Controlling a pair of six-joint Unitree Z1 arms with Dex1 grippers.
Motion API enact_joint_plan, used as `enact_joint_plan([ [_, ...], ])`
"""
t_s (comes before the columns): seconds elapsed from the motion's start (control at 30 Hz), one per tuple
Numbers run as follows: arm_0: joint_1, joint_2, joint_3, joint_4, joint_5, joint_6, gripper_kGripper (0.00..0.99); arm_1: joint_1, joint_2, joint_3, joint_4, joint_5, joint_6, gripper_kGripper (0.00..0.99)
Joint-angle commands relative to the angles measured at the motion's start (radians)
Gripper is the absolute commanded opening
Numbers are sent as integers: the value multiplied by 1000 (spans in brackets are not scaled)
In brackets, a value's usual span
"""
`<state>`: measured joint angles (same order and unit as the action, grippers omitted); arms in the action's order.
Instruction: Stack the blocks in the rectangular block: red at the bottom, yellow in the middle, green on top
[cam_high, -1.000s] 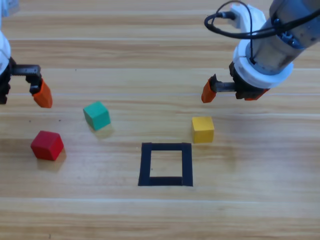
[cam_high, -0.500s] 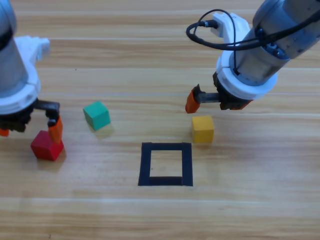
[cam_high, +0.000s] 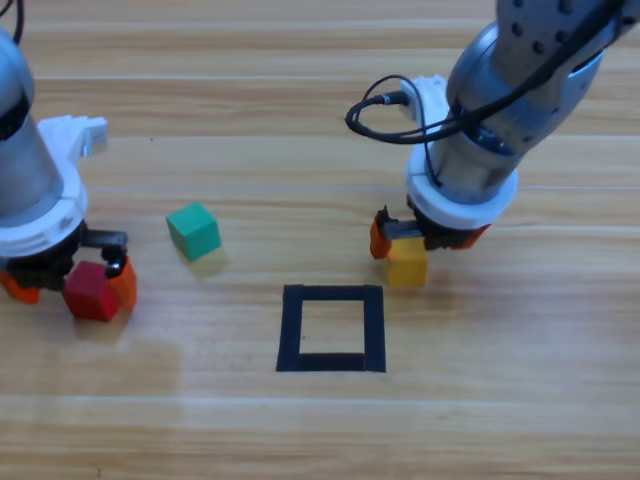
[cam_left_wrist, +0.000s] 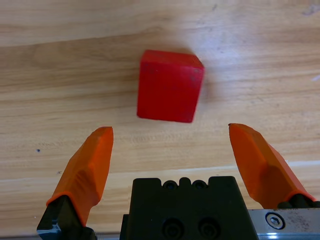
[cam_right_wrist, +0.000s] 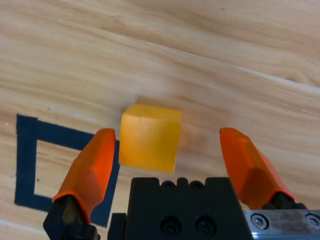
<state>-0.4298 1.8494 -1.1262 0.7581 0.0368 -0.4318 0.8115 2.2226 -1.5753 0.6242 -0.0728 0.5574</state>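
Left gripper (cam_high: 68, 284) spread, straddling red cube (cam_high: 91, 291); right gripper (cam_high: 425, 238) spread, partly hiding yellow cube (cam_high: 406, 264).

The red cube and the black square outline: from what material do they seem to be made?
The red cube looks like painted wood or dense foam: matte, no glare, slightly soft edges, a few dark specks. Which one, I cannot tell. The black square outline looks like flat tape stuck on the wooden table: thin, dull, no raised edge.
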Motion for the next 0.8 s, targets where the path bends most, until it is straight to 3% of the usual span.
enact_joint_plan([
  [0.03, 55, 33, 28, -39, -5, 31, 989, 21, 77, -14, 11, -18, 10, 827],
  [0.17, 55, 44, 40, -62, 2, 33, 989, 21, 88, -15, 11, -16, 12, 661],
  [0.3, 55, 71, 43, -82, 14, 38, 989, 21, 103, -20, 12, 1, 12, 173],
  [0.4, 55, 90, 40, -91, 17, 48, 989, 23, 101, -18, 11, 5, 12, 31],
  [0.53, 55, 117, 19, -91, 15, 70, 988, 23, 49, 3, 32, -4, 19, 15],
  [0.8, 55, 160, -14, -91, 12, 87, 971, 44, -288, 150, 92, -55, 49, 17],
])
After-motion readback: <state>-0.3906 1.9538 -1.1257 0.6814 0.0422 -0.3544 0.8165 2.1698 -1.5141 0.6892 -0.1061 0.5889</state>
